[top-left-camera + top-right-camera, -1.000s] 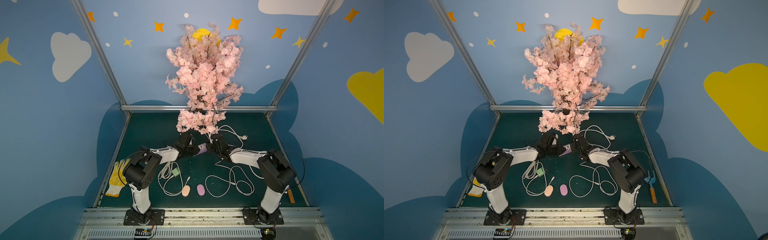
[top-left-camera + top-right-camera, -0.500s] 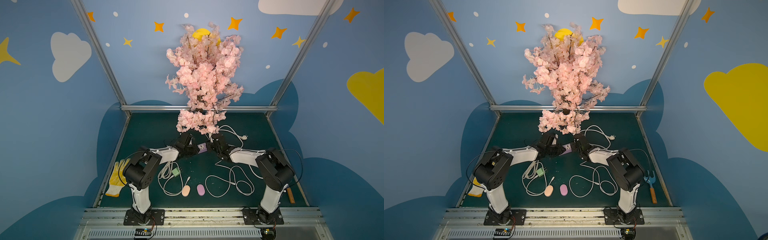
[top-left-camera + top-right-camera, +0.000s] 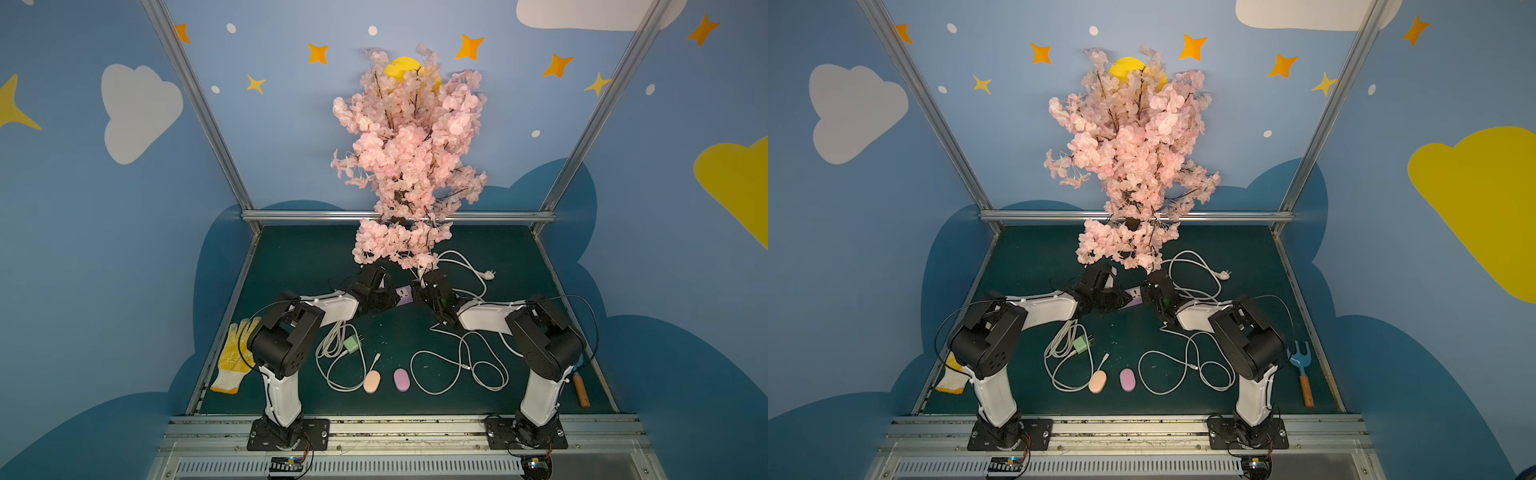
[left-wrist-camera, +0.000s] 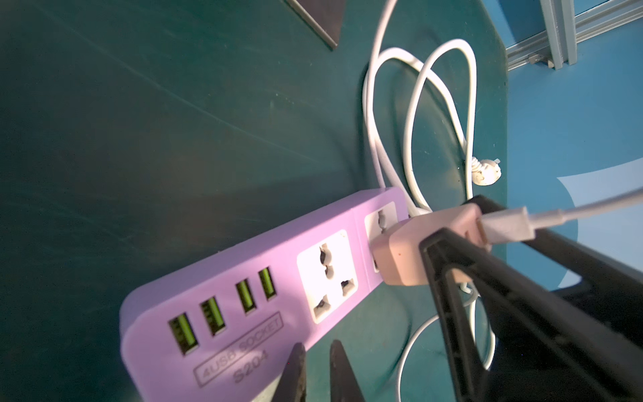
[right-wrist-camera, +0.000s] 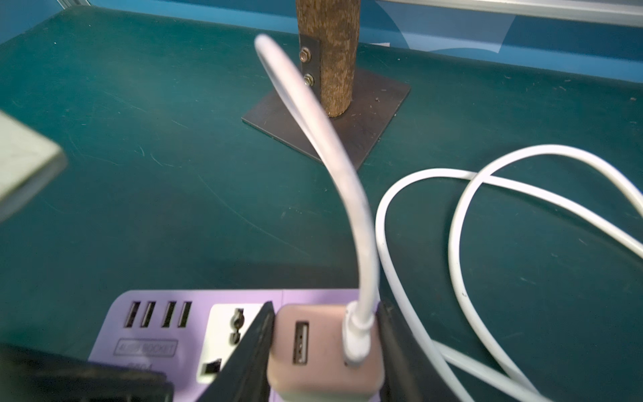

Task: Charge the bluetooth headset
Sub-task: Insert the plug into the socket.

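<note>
My right claw [image 5: 326,323] pinches the pink adapter [image 4: 410,254], which sits against the end socket of the purple power strip [image 4: 243,278]. My left claw [image 4: 318,369], tips all but pressed together and holding nothing I can see, rests at the strip's near edge. My right arm has shifted slightly over the last second, and I judge the plug seated or nearly so, though its prongs are hidden. A white USB cable [image 5: 348,181] rises from the adapter. The headset cases, peach case [image 3: 371,382] and purple case [image 3: 401,380], lie side by side near the front edge of the green mat [image 3: 311,257], well apart from the strip and uncabled as far as I can tell. The tree's base plate [image 5: 368,115] stands near, behind the strip. The strip's lead [image 4: 417,104] loops on my right. Bare mat lies open on my left.
</note>
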